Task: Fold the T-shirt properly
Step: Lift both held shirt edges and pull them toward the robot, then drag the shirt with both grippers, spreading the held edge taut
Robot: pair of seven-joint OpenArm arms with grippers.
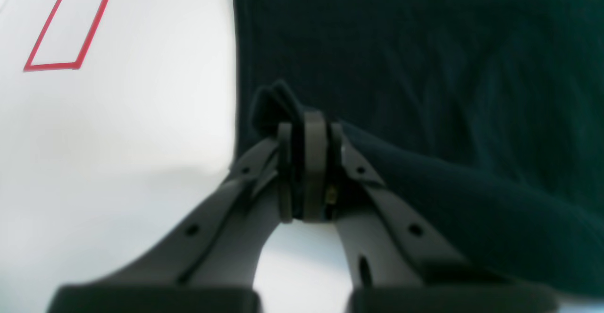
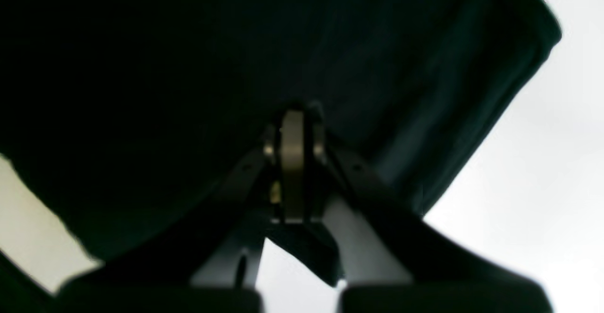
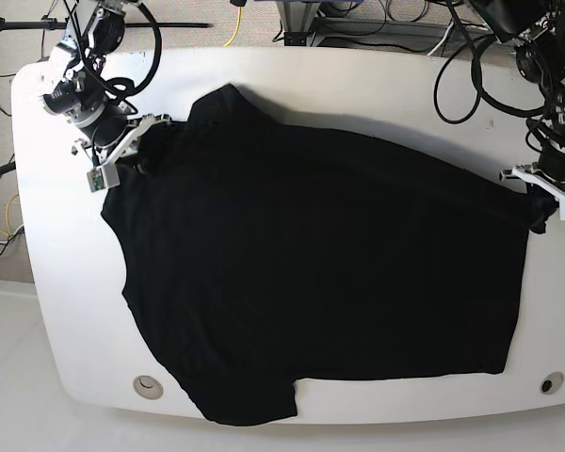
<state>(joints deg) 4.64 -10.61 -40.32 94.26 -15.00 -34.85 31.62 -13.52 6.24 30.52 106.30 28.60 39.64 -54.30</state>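
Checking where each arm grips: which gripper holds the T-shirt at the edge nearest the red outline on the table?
The left gripper. Its wrist view shows the red outline beside the T-shirt; the right gripper shows none.

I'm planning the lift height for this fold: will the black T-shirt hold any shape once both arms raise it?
Probably not. The T-shirt bunches into soft folds where the left end effector pinches it, so it looks floppy. Between that and the right end effector, the wide span will likely sag. It seems light, and may drag across the table.
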